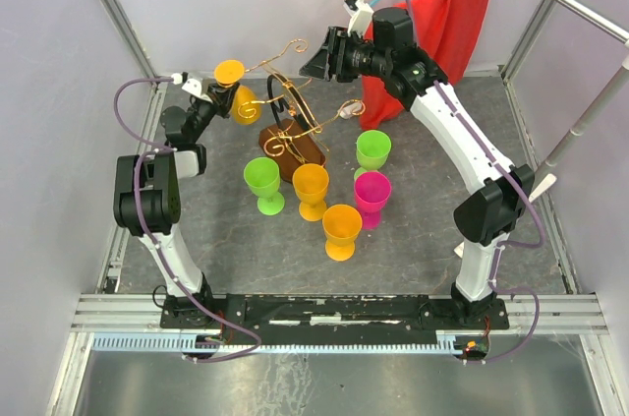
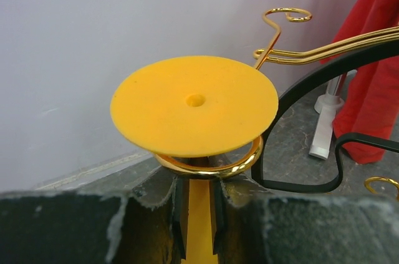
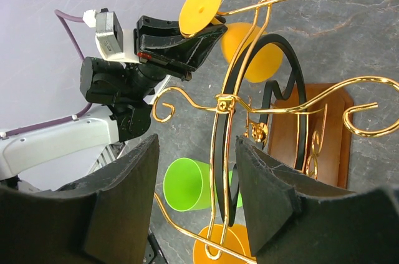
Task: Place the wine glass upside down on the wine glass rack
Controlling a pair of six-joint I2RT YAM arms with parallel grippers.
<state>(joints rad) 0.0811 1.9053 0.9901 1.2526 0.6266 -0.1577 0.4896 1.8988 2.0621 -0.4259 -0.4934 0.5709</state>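
Left gripper (image 2: 199,217) is clamped on the stem of the wine glass (image 2: 194,105), fingers (image 2: 156,220) pinched in tight from both sides. The glass is orange-yellow and already flipped, w/ the flat foot on top and the bowl hanging below.

It's at the wine glass rack (image 3: 222,103), out on the scroll arm on the left-arm side. The stem sits inside that arm's gold loop (image 2: 212,165) and the foot is right over the ring. Looks like it's touching on the near edge, but can't tell 100% if the foot's weight is on it.

Right gripper (image 3: 196,145) is on the opposite side of the rack, up around its upper tiers. Its fingers (image 3: 124,195) are spread apart and not gripping anything. One of the rack's upright gold wires runs in front of the fingertips, and neither pad looks like it's touching it.

Other stuff, all relative to the rack:
- the brown wooden base (image 3: 293,133) is under the post
- a green goblet (image 1: 262,180) and a pink goblet (image 1: 371,195) stand upright near the base, on the arm-base side, along w/ a few more
- a red cloth (image 1: 442,23) hangs on the far side, behind the right gripper
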